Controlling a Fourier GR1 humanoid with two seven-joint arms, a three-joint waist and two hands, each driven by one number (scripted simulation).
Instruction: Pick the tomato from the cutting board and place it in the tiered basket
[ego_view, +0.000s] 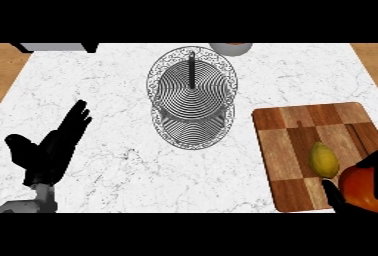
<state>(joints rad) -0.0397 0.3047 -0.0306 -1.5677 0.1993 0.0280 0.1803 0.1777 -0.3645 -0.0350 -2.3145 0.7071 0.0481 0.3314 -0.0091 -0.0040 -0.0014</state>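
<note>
A: Right now, biggest risk? The tomato (362, 186) at five o'clock sits close beside the yellow-green fruit (323, 160) on the cutting board (291, 150); a careless lift could knock that fruit off.

B: And the carry runs toward eleven o'clock, to the tiered basket (193, 97). Its centre post might catch the load.

A: Right hand (341, 196)?

B: Dark fingers curl round the tomato's lower and upper edges; holding it, I judge.

A: Left hand (52, 150)?

B: Eight o'clock, fingers straight, resting, touching nothing.
</note>
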